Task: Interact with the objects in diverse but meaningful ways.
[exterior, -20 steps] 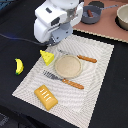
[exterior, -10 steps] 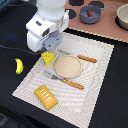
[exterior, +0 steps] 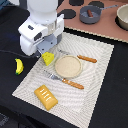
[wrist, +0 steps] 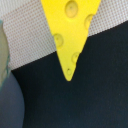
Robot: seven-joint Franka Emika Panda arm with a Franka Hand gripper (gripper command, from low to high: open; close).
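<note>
My gripper [exterior: 46, 52] reaches down from the white arm at the exterior view's left and is open above the yellow holed cheese wedge [exterior: 48, 59], low over the left edge of the woven placemat [exterior: 95, 80]. In the wrist view the cheese wedge [wrist: 70, 30] is at the upper middle, its tip over the black table; my fingers are out of frame. The yellow banana [exterior: 19, 65] lies on the black table beside the mat. The orange ridged bread slab [exterior: 45, 96] lies on the mat's near corner. The grey pot [exterior: 90, 14] stands at the back with the brown sausage [exterior: 89, 12] in it.
A round tan plate [exterior: 67, 66] sits mid-mat, just to the right of the cheese in the exterior view. An orange-handled fork [exterior: 67, 81] and knife [exterior: 84, 58] flank it. A bowl [exterior: 123, 16] stands at the back right on the brown board [exterior: 107, 27].
The arm has swung toward the exterior view's left and dropped lower. The cheese wedge has stayed near the mat's left edge.
</note>
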